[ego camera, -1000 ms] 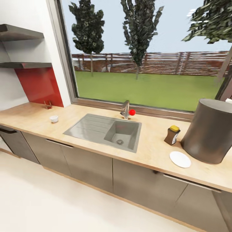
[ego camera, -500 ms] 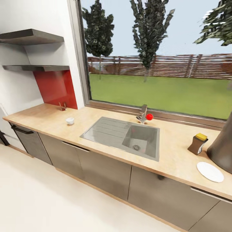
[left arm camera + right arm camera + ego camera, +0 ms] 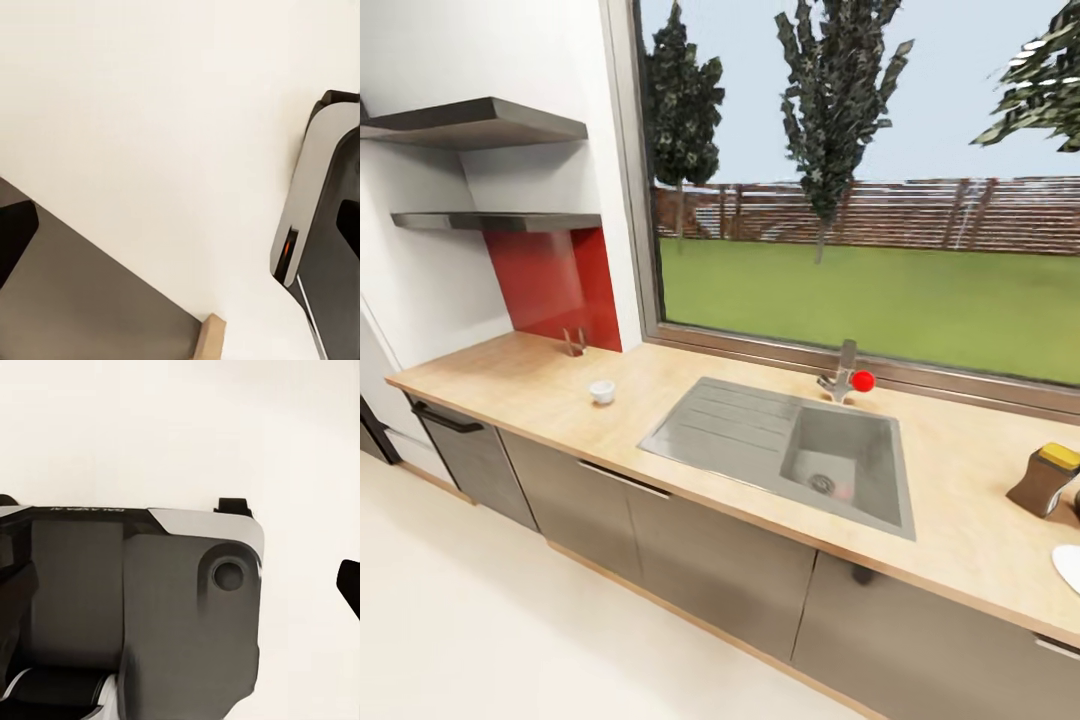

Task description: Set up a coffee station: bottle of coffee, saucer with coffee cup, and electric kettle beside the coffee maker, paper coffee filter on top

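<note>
Grippers first: from my seat I cannot tell how either one stands. The left wrist view gives me pale floor [image 3: 150, 112], a dark cabinet front [image 3: 82, 300] with a strip of light wood edge, and part of the robot's grey and black base [image 3: 322, 225]. A dark tip [image 3: 15, 240] pokes in at the edge, too little to judge any gap or anything held. The right wrist view looks down on the base's grey housing [image 3: 135, 607] over the same floor, with another dark tip [image 3: 351, 585] at the border, and I cannot read its opening either.

On the head view, the bottle of coffee [image 3: 1046, 478], brown with a yellow lid, stands on the wooden countertop [image 3: 690, 385] at the far right. Just beside it, nearer the counter's front edge, a sliver of the white saucer [image 3: 1069, 566] is cut off by the frame. A small dark shape sits between them at the border; I cannot tell what it is. Well apart, on the other side of the sink [image 3: 790, 450], the small white coffee cup [image 3: 602, 391] stands upright. The tap [image 3: 844, 370] with its red knob is behind the basin, below the window [image 3: 860, 180]. Two dark shelves [image 3: 490, 120] hang on the wall at left above a red panel [image 3: 555, 285], and a small brownish thing [image 3: 573, 343] sits at the panel's foot.
</note>
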Available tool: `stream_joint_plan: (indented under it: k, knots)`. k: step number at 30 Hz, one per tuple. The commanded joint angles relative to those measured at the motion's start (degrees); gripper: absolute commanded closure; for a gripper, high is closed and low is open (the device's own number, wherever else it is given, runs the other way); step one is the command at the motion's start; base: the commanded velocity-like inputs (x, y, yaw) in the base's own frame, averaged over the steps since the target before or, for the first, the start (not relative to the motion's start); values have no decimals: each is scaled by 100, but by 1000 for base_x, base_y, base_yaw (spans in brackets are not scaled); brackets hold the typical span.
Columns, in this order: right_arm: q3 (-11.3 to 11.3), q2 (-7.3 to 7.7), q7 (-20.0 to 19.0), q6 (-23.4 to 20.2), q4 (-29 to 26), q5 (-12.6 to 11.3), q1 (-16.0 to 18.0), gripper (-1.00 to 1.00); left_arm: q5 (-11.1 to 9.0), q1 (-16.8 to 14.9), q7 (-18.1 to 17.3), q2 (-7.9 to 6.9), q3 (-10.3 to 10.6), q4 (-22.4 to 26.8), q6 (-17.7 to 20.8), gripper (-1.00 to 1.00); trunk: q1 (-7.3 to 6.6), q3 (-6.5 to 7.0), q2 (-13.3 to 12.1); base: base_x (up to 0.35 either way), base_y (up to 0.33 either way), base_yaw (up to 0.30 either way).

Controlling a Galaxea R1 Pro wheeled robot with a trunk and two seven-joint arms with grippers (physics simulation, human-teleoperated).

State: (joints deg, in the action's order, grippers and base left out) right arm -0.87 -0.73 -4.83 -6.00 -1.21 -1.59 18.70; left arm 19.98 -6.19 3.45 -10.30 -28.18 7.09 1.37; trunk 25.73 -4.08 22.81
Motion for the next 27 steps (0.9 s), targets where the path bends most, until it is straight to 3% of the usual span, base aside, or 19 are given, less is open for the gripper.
stream_joint_plan:
  k: [1,14,27]
  knots:
    - [-9,1,-9,-33,-11,-17,2,-100,58,-5,7,2,-37,2,13,-100,6,-3,11,242,249,0]
    - [-9,2,-9,-33,-11,-17,2,-100,60,-5,7,8,-39,2,12,-100,6,112,11,223,264,0]
    - [-9,3,-5,-33,-11,-25,2,-100,76,-5,7,11,-12,2,12,-100,6,176,11,103,329,0]
